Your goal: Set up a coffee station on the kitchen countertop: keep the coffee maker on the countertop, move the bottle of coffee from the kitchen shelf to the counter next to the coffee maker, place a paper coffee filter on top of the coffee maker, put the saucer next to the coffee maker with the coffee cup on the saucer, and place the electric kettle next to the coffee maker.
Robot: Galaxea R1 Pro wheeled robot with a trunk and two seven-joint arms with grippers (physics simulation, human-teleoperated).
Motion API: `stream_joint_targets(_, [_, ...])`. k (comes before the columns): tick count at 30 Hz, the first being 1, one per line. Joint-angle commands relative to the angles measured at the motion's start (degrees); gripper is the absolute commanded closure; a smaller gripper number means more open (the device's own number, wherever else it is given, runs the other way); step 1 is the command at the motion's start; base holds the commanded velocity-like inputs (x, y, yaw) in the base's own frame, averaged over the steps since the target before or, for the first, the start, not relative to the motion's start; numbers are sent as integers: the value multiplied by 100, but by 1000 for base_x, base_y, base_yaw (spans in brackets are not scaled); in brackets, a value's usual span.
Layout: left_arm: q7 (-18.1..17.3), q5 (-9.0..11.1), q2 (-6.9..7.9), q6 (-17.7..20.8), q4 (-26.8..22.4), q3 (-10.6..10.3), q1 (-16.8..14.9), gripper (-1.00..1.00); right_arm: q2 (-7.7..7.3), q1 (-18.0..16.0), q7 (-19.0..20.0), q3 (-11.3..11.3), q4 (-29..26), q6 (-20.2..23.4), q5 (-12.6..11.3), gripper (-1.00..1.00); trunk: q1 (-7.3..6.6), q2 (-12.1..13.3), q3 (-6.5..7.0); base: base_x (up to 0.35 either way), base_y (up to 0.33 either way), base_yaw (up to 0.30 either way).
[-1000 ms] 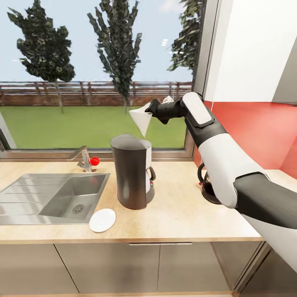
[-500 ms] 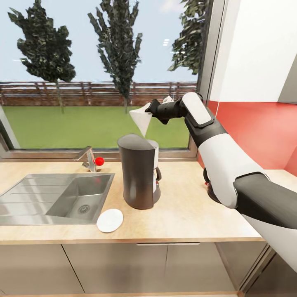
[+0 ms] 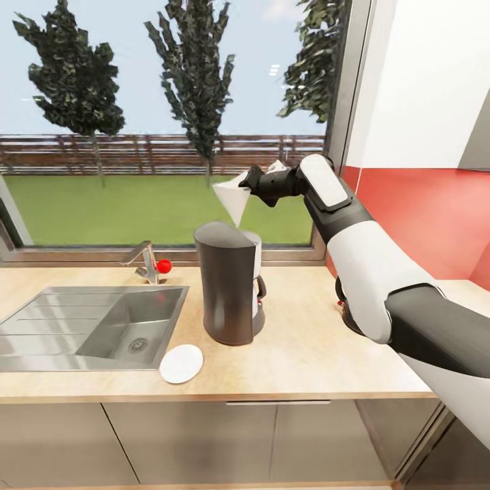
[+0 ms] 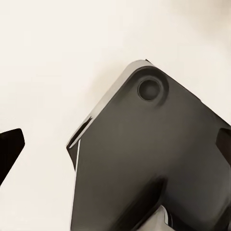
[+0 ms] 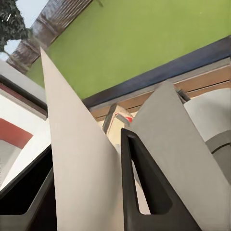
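- Pinching one paper coffee filter (image 3: 233, 197), the right gripper (image 3: 249, 182) holds it in the air above the single coffee maker (image 3: 228, 282), point downward, not touching the flat top.
- One saucer (image 3: 182, 363) lies on the kitchen countertop (image 3: 306, 354), near the front edge, between the sink (image 3: 88, 327) and the coffee maker.
- One electric kettle (image 3: 344, 309) stands behind the right arm, mostly hidden.
- One faucet (image 3: 144, 262) with a red knob stands below the window.
- The left claw's state cannot be told.
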Motion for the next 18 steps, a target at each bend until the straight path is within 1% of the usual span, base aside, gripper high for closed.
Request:
stream_joint_targets(1, [-15,-7,-3,-7,-11,44,2,-100,0,-4,-40,7,37,-1,-55,100,4,-12,-12,86,-92,0])
stream_joint_targets(5, [-15,-6,-7,-7,-11,44,2,-100,0,-6,-15,9,99,-1,-52,100,4,-12,-12,120,-131,0])
stream_joint_targets(9, [-15,-6,-9,-7,-11,44,2,-100,0,-4,-44,0,158,59,-49,100,4,-12,-12,19,-20,0])
stream_joint_targets(14, [-15,-6,-14,-7,-11,44,2,-100,-119,-4,-10,-7,304,68,-64,100,4,-12,-12,2,-2,0])
stream_joint_targets(18, [-16,-6,-23,-7,-13,44,2,-100,-144,-6,-2,-3,327,65,-71,100,4,-12,-12,0,0,0])
